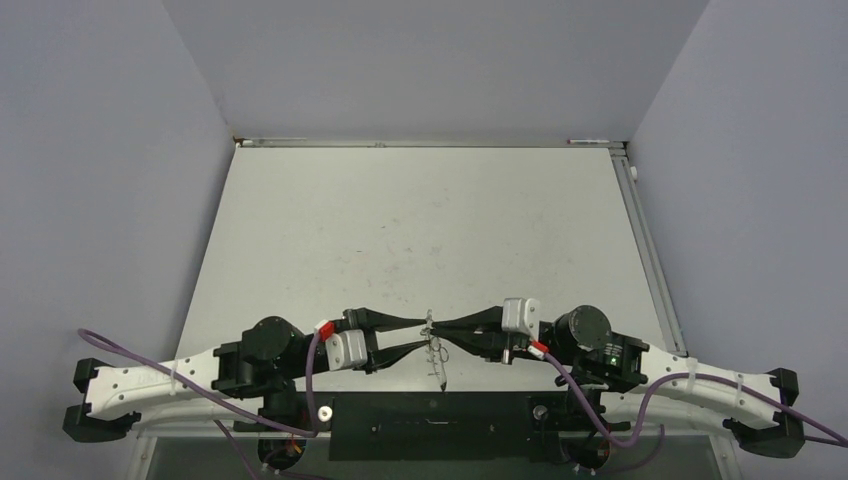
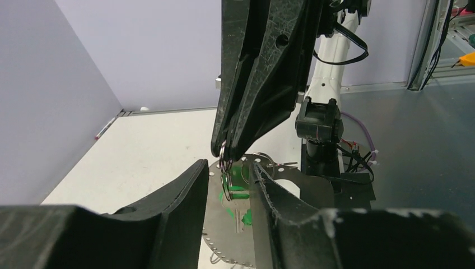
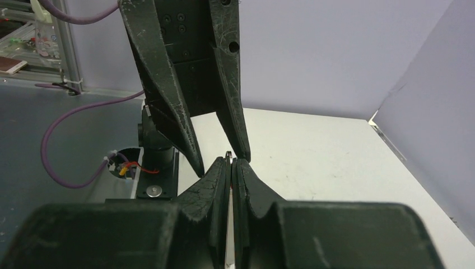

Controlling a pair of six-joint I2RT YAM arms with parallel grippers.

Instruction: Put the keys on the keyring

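1. The green key [image 2: 238, 194] lies against the flat face of the keyring [image 2: 224, 238], just under the keyring's top rim. Whether it is threaded onto anything I cannot tell.
2. The keyring hangs upright in the air between the two arms, above the near part of the table [image 1: 400, 230]. In the top view it shows edge-on.
3. The right gripper [image 3: 229, 163] is closed, its fingertips pinching a thin wire loop [image 3: 228, 153] at the keyring's top rim.
4. The left gripper [image 2: 228, 166] is only partly open and holds nothing, one finger on either side of the green key. Its tips are just beside the right gripper's tips, nose to nose. One finger overlaps the keyring's face, but contact is unclear.
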